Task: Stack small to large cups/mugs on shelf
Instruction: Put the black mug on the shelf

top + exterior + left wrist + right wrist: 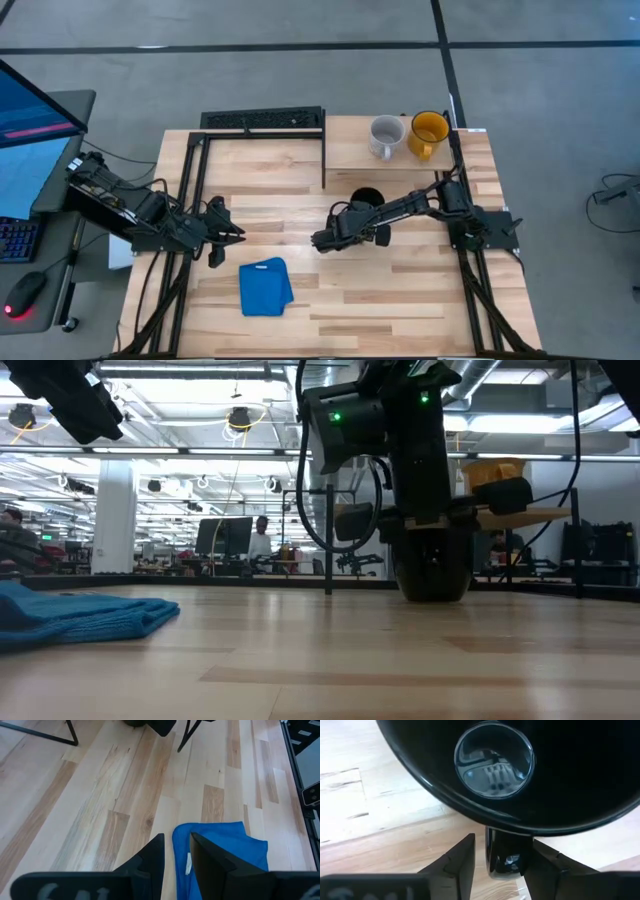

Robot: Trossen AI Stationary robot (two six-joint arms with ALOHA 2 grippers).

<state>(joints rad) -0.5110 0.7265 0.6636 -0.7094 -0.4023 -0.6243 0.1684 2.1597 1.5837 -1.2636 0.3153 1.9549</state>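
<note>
While the left gripper (236, 236) is idling at left, jaws nearly closed, the right gripper (497, 852) is straddling the black mug's (530, 775) handle (504, 855), jaws open, at frame centre.

The shelf (350, 150), a raised light-wood board, carries 2 upright mugs side by side: the grey-white mug (385, 137) and the yellow mug (429, 132). The black mug (367, 198) stands upright on the tabletop just in front of the shelf, its glossy inside empty (494, 760).
</note>
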